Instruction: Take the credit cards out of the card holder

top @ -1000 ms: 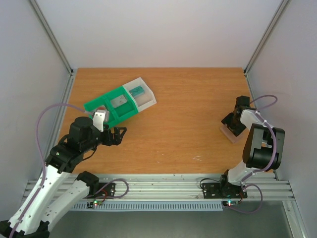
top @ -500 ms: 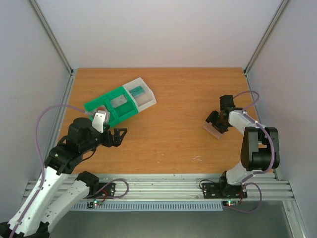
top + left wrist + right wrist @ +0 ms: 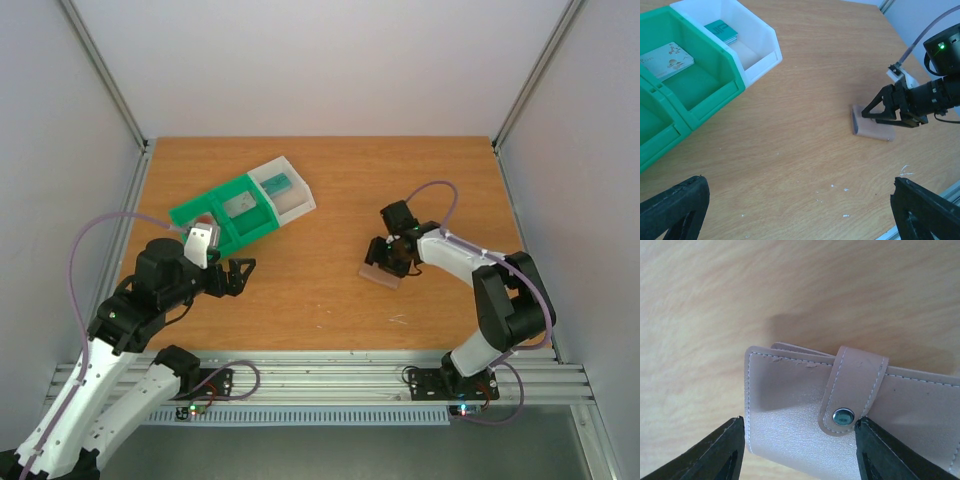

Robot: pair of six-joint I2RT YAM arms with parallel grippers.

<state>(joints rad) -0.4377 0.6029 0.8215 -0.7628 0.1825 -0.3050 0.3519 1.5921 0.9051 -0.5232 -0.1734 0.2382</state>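
- Position of card holder (image 3: 790, 415): flat on the table (image 3: 790, 150), right of centre, well apart from the tray (image 3: 715, 85).
- Holder material is noted as pale pink, faintly grained leather-like sheet with a stitched border and rounded corners. It is shut by a rounded strap (image 3: 855, 375) fastened with a round metal snap (image 3: 843, 416). A second layer's edge is seen just behind the top edge.
- Right gripper (image 3: 888, 117) is set directly over the holder, jaws part-way apart. One black finger (image 3: 725, 450) is seen just beside the holder's short edge, the other over its face beside the snap. Whether the holder is pinched cannot be told.
- Left gripper (image 3: 237, 272) is spread wide with nothing between the jaws, near the tray's near end.
- Tray is formed of moulded plastic bins, green ones joined to a white end bin.
- Pale card (image 3: 669, 60), thin and rectangular with small reddish marks, is lying flat in a green bin.
- Teal card (image 3: 722, 31) is lying in the white bin.
- Table surface is orange-brown wood grain, matt, with a few white specks (image 3: 832, 186) near the front edge.
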